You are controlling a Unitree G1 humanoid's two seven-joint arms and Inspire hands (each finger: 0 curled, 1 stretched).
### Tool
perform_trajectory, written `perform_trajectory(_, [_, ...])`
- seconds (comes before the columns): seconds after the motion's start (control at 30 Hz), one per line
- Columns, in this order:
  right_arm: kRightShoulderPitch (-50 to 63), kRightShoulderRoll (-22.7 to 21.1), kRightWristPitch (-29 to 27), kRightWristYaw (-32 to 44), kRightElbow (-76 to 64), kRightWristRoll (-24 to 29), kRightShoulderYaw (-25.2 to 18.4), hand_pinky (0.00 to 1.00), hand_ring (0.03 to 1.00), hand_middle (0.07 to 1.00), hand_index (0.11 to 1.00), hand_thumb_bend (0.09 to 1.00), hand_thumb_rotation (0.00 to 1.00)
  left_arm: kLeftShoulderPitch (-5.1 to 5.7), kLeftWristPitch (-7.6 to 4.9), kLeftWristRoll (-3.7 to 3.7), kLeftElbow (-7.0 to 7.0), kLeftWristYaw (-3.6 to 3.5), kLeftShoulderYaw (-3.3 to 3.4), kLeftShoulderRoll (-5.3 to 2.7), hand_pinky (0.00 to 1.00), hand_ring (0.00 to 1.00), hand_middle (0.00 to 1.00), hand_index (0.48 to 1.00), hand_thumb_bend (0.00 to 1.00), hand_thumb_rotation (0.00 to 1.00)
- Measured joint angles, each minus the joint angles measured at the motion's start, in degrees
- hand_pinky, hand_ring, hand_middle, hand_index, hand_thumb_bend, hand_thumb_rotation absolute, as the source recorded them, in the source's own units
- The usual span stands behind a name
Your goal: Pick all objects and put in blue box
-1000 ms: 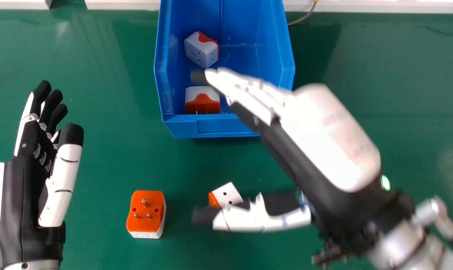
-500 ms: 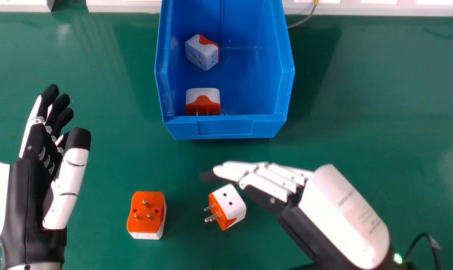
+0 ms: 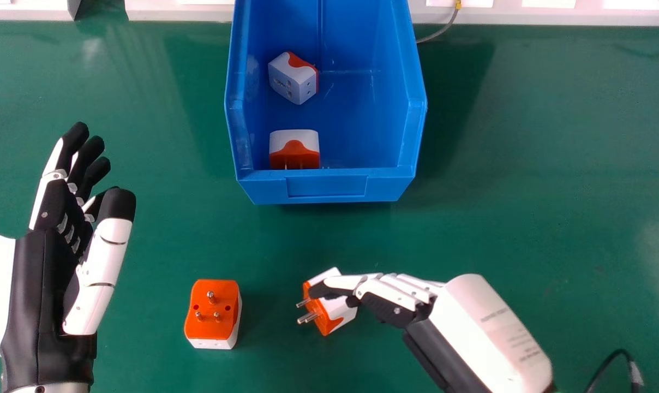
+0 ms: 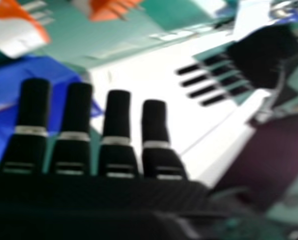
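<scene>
In the head view my right hand (image 3: 487, 327) is open, its bent fingertips over the top of an orange and white plug adapter (image 3: 332, 312) whose pins face left. Its straight fingers also show in the right hand view, my right hand (image 4: 74, 135) having an adapter (image 4: 19, 30) beyond the fingertips. A second adapter (image 3: 214, 311) lies pins up on the green table. Two more, one farther back (image 3: 293, 79) and one by the front wall (image 3: 294, 154), are inside the blue box (image 3: 327, 186). My left hand (image 3: 51, 273) is open at the left, holding nothing.
The green table (image 3: 553, 164) spreads around the box. A pale ledge (image 3: 177, 12) runs along its back edge, with a grey cable (image 3: 441, 31) behind the box. A black cable (image 3: 607, 363) curves at the lower right.
My right hand has come from over the box's front down toward the table, its fingertips now over the adapter there. My left hand has shifted slightly right. Both boxed adapters stay put.
</scene>
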Motion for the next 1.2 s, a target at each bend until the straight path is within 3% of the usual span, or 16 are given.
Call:
perform_trajectory(0.2, [-1.32, 5.72, 5.24, -4.03, 2.30, -5.16, 3.15, 0.60, 0.734, 0.784, 0.791, 0.492, 0.51, -0.02, -0.01, -0.02, 0.18, -0.03, 0.02, 0.02, 0.84, 0.90, 0.92, 0.928, 0.69, 0.78])
perform_trajectory(0.37, [-1.86, 7.83, 7.21, -7.61, 3.48, -7.38, 5.12, 0.62, 0.771, 0.829, 0.839, 0.497, 0.55, -0.17, -0.36, 0.03, 0.56, -0.02, 0.30, 0.09, 0.84, 0.90, 0.92, 0.928, 0.67, 0.78])
perform_trajectory(0.5, [-2.14, 8.08, 7.62, -9.53, 3.67, -8.08, 5.61, 0.64, 0.794, 0.862, 0.869, 0.508, 0.55, -0.51, -1.05, 0.02, 0.79, -0.12, 0.45, 0.26, 0.84, 0.90, 0.92, 0.926, 0.66, 0.79])
perform_trajectory(0.83, [-2.01, 8.22, 9.24, -10.01, 2.62, -7.89, 6.10, 0.66, 0.821, 0.900, 0.900, 0.550, 0.54, -0.66, -1.03, 0.00, 0.94, -0.30, 0.78, 0.66, 0.83, 0.90, 0.92, 0.928, 0.65, 0.79])
perform_trajectory(0.97, [-1.56, 8.23, 11.55, -9.92, 2.58, -8.58, 7.00, 0.66, 0.820, 0.901, 0.903, 0.555, 0.55, -0.62, -0.99, -1.11, 0.88, -0.41, 0.81, 0.70, 0.83, 0.90, 0.92, 0.928, 0.65, 0.79])
perform_trajectory(1.2, [-1.79, 8.72, 16.07, -9.60, 2.75, -10.85, 9.58, 0.67, 0.826, 0.906, 0.915, 0.557, 0.56, -0.64, -0.76, -1.14, 0.82, -0.55, 0.82, 0.79, 0.84, 0.90, 0.92, 0.930, 0.64, 0.78])
